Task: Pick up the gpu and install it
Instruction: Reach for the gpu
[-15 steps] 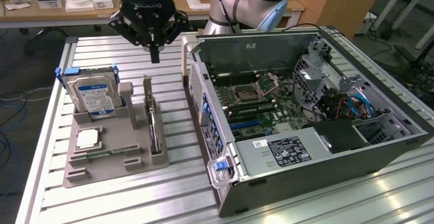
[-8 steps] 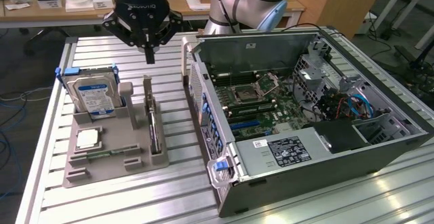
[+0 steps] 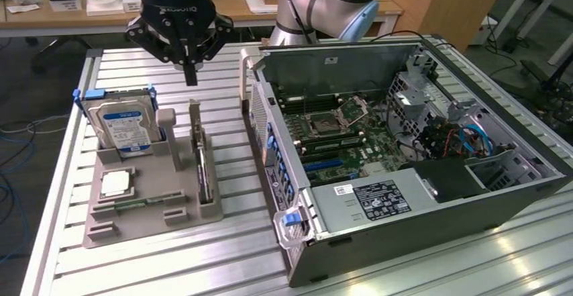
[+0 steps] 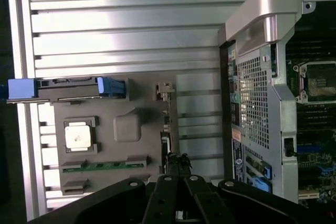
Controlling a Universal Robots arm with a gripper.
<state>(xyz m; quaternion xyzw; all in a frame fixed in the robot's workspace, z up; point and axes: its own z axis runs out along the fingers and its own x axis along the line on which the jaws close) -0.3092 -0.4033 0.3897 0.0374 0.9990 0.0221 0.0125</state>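
A slatted metal table (image 3: 179, 259) carries an open computer case (image 3: 403, 232) and, on the exterior view's left, a grey tray (image 3: 152, 168). The gripper (image 3: 190, 81) hangs above the tray, jaws clenched on nothing. The gpu (image 3: 206, 172) stands on edge in the tray, on the exterior view's right of the hard drive (image 3: 125, 127).

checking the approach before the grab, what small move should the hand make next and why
Probably open the hand first. It is shut and hovers above the gpu, which stands on edge in its slot on the parts tray, untouched. Closed like that, it likely could not straddle the card's thin top edge on the way down.
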